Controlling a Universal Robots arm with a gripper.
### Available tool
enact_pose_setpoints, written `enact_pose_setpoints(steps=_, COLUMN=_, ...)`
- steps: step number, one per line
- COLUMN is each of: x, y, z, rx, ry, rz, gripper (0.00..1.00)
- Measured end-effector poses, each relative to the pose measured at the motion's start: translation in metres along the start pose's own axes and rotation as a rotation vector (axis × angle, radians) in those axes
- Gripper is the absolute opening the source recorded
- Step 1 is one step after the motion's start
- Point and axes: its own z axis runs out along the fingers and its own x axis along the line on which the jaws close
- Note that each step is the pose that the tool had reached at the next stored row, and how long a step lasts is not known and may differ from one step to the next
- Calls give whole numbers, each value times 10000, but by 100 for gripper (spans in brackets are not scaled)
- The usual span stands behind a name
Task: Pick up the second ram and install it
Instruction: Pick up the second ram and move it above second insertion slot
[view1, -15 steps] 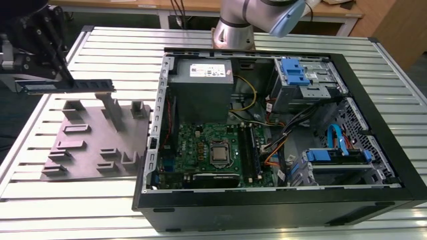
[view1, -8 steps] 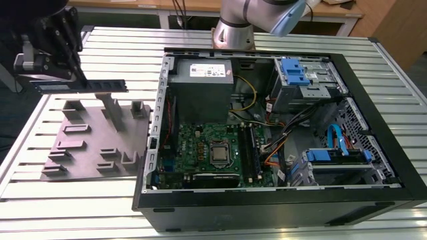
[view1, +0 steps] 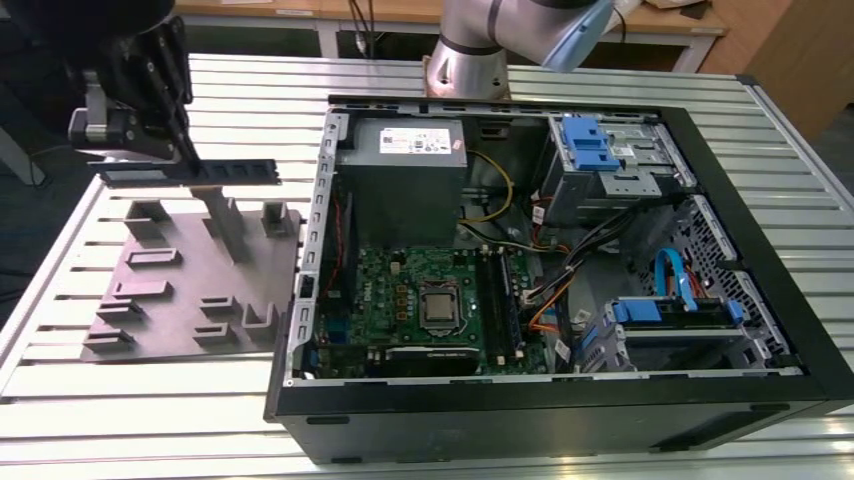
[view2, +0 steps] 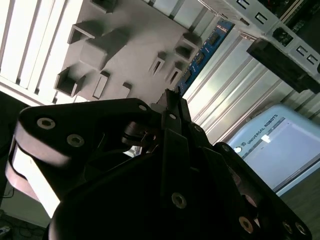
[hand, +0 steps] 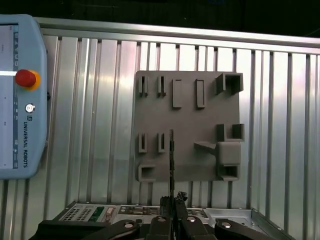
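My gripper (view1: 184, 160) is clamped tight on the second ram (view1: 230, 172), held level above the grey fixture plate (view1: 167, 290), outside the PC case (view1: 534, 415). I reckon a level stick, square to the motherboard (view1: 394, 285) slots, matters most.

First wrist view: long flat dark memory stick (hand: 171, 160), near end hidden within black hand (hand: 172, 199); pale-blue control pendant (hand: 20, 95) cut by picture edge
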Motion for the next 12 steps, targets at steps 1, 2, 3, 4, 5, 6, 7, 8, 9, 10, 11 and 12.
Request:
enact_pose_setpoints(steps=1, x=1, y=-23, z=-1, rx=-2, ry=1, rz=0, gripper=14)
enact_pose_setpoints(steps=2, x=1, y=-45, z=-2, rx=-3, ry=1, rz=0, gripper=14)
enact_pose_setpoints(steps=3, x=2, y=-67, z=-2, rx=-3, ry=0, rz=0, gripper=14)
enact_pose_setpoints(steps=4, x=3, y=-89, z=-3, rx=-5, ry=0, rz=0, gripper=14)
enact_pose_setpoints(steps=5, x=4, y=-111, z=-3, rx=-5, ry=0, rz=0, gripper=14)
enact_pose_setpoints(steps=6, x=5, y=-136, z=-4, rx=-6, ry=0, rz=0, gripper=14)
enact_pose_setpoints(steps=7, x=5, y=-158, z=-5, rx=-8, ry=0, rz=1, gripper=14)
enact_pose_setpoints(steps=8, x=6, y=-181, z=-6, rx=-9, ry=1, rz=1, gripper=14)
enact_pose_setpoints(steps=9, x=6, y=-205, z=-6, rx=-10, ry=-1, rz=1, gripper=14)
enact_pose_setpoints(steps=10, x=6, y=-230, z=-7, rx=-11, ry=0, rz=0, gripper=14)
enact_pose_setpoints(steps=11, x=7, y=-255, z=-8, rx=-13, ry=0, rz=1, gripper=14)
enact_pose_setpoints(steps=12, x=8, y=-280, z=-9, rx=-15, ry=0, rz=1, gripper=14)
